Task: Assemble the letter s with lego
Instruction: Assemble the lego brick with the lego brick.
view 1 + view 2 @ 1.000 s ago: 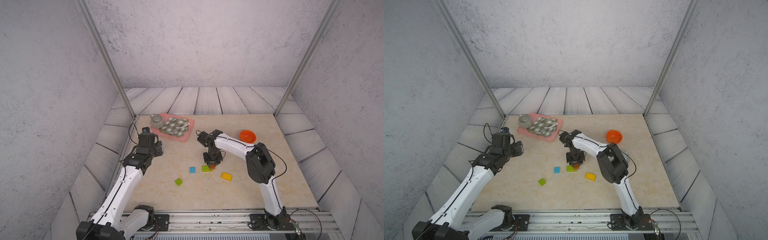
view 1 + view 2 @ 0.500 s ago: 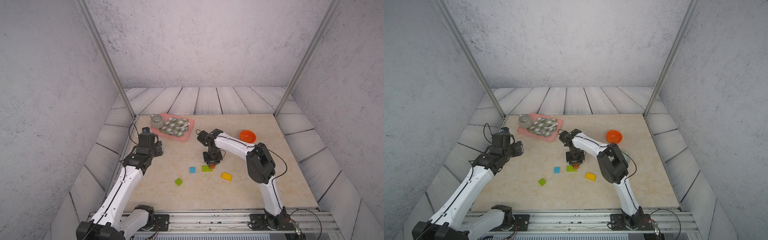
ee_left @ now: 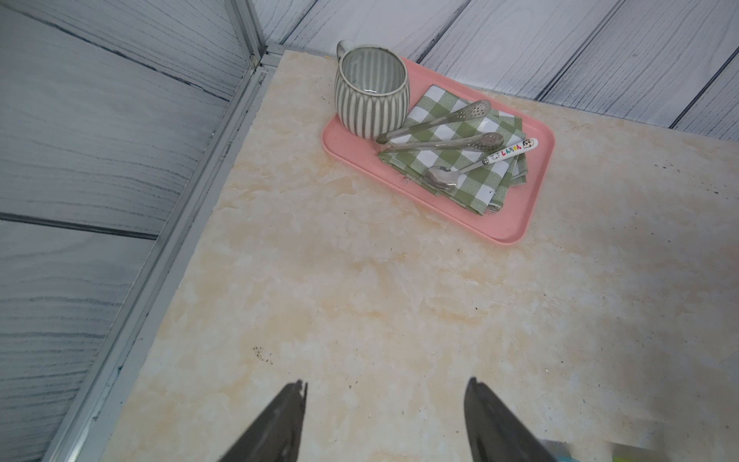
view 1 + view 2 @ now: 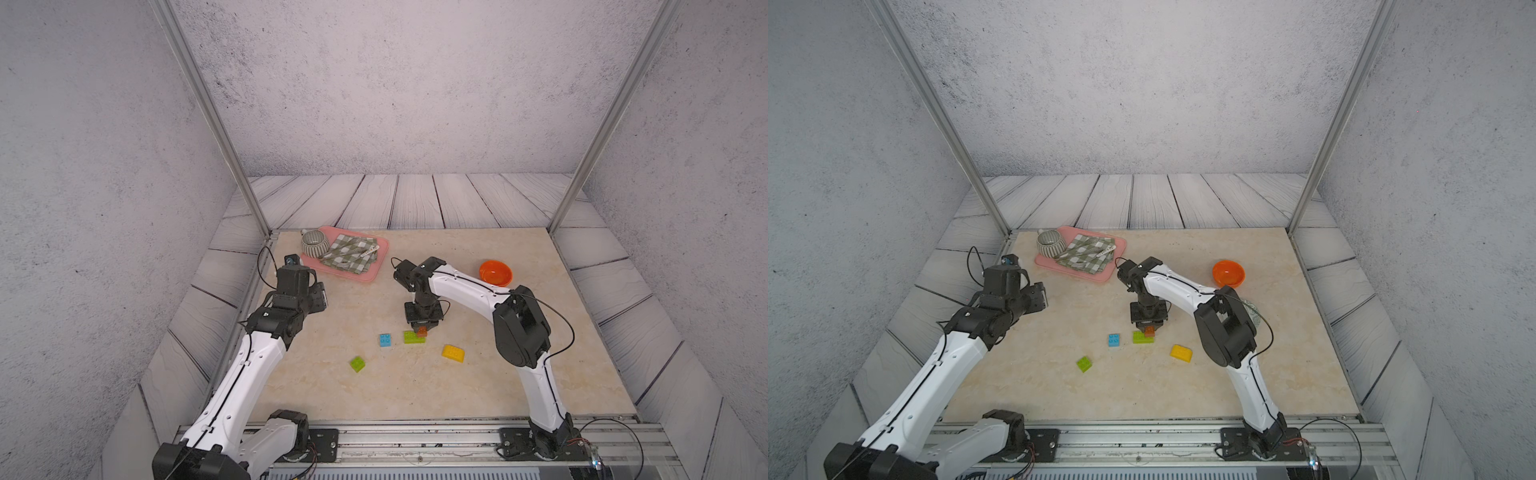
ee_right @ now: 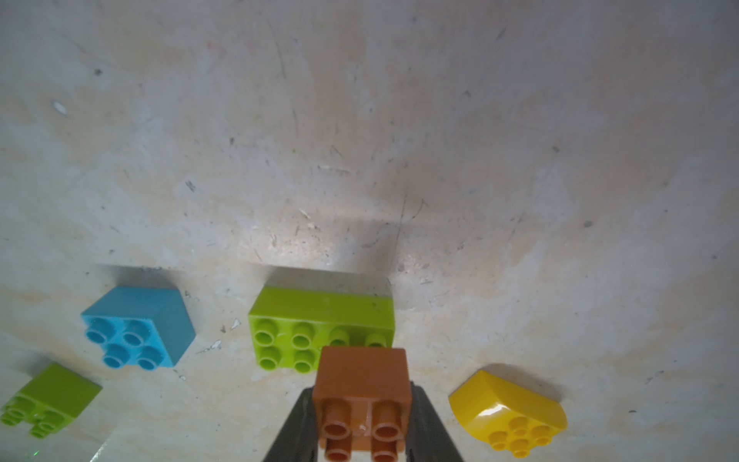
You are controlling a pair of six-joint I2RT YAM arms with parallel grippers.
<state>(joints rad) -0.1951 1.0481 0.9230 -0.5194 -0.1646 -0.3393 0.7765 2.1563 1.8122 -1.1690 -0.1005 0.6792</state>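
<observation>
Desk [image 4: 374, 399], pale marbled top. The lego lies loose in the middle of the desk, somewhat toward the front edge. No letter s built yet: the bricks on the desk lie apart from each other.

Row, from the left edge toward the right edge:
- small lime-green brick [image 4: 357, 364], nearest the front edge, studs up
- blue brick [image 4: 385, 340], studs up, near the next one but not touching
- long lime-green brick [image 4: 412, 338], studs up
- yellow brick [image 4: 453, 353], one side rounded, lying clear of the others

Right arm [image 4: 465, 286] reaches in from the right edge, wrist pointing straight down. Right jaws closed on the brown brick [image 5: 362, 376], gripping it by two opposite sides, studs up. In both top views the brown brick sits at the end of the long lime-green brick nearer the right edge. Cannot tell whether it is pressed onto the studs or held just above them.

Left arm [image 4: 253, 361] is raised near the left edge of the desk. Left jaws open, two fingers [image 3: 280, 424] apart, nothing between them, bare desk beneath.

Far left corner: pink tray [image 3: 516, 224] carrying a striped mug [image 3: 370, 94] and a green checked cloth [image 3: 476, 192]. Tongs [image 3: 440, 120] and a small spoon [image 3: 442, 176] lie on the cloth.

Orange bowl [image 4: 495, 273] stands near the right edge in the far half, well apart from the bricks.
</observation>
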